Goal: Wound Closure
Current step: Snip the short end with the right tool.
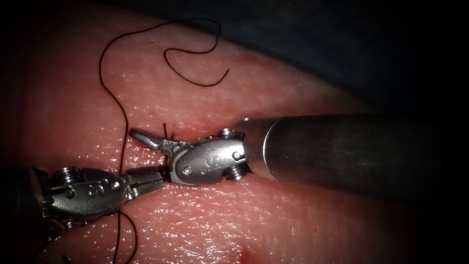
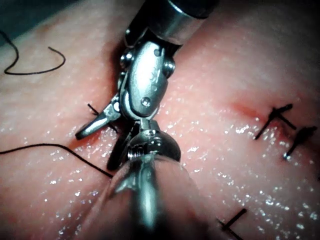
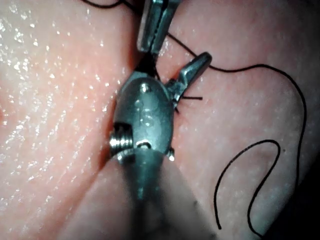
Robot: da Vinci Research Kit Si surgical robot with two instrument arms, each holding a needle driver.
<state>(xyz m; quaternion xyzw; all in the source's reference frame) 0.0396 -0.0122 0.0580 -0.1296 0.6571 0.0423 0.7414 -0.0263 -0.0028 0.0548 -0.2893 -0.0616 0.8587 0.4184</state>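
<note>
Here, right tool (image 1: 151, 146) spread wide, grasping nothing, straddling the cut (image 1: 195, 128) beside a stitch's cut ends (image 1: 167, 130). Left tool (image 1: 146, 181) clenched, tips meeting the right tool's wrist; whether pinching the thread (image 1: 105, 78) beside it, cannot tell. Needle not made out. Risk: open jaws snagging the stitch or thread, loosening the closure on the tissue (image 1: 293, 225).

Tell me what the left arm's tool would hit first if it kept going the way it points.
Probably the right tool: the left tool points right, its tip nearly at the right tool's wrist. Depth is unclear.
</note>
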